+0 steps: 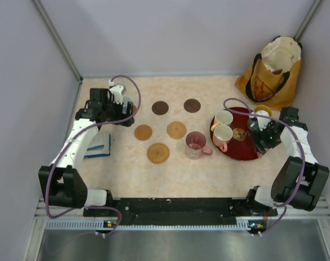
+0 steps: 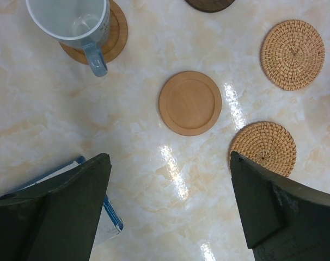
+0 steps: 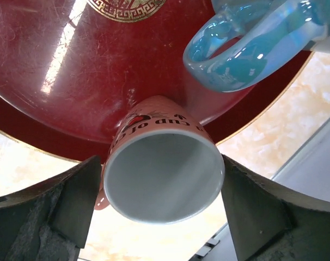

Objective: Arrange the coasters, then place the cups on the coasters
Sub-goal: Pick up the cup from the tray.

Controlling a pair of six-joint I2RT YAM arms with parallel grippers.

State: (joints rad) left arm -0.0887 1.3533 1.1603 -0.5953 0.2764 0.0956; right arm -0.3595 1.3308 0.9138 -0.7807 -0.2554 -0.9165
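My right gripper reaches over the red tray with a finger against each side of a pink cup, which stands on the tray's rim. A glossy blue cup sits just behind it. Elsewhere on the tray are a pale cup and a pink cup. Another pink cup stands on the bare table. My left gripper hangs open above the table. A blue-grey cup rests on a wooden coaster. Loose coasters: wooden, woven, dark.
A yellow-orange bag stands at the back right corner. A blue and white flat object lies under my left arm. Walls close in the table on three sides.
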